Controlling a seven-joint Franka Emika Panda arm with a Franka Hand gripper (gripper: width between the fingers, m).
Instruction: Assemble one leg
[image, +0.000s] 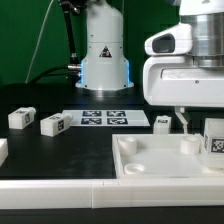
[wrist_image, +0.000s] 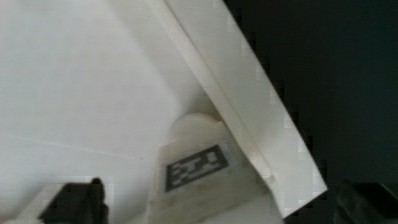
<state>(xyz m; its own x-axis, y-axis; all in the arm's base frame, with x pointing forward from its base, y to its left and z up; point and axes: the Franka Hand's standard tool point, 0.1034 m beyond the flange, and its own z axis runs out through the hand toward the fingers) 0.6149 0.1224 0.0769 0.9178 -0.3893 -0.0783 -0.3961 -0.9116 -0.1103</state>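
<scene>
Nearest the lens sits the large white square tray-like plastic piece, a round socket showing toward the exterior view's left. At its near corner on the exterior view's right stands the leg, a small chunky white plastic block with a black-and-white tag. It is directly under the arm's bulky white wrist housing. Three spare white tagged blocks lie apart: two to the exterior view's left, one just behind the tray-like piece. The thin flat white marker board lies further back.

Wrist view: the leg's tag faces the camera, close against the tray-like piece's raised rim. The two-finger gripper reads as spread. One dark finger stands well clear of the leg; the other is a blur.

Risk, as judged: closing off-centre could tip the leg or jam a finger against the rim. Only the wrist view shows finger clearance. Only the exterior view shows the spare blocks and the marker board.
</scene>
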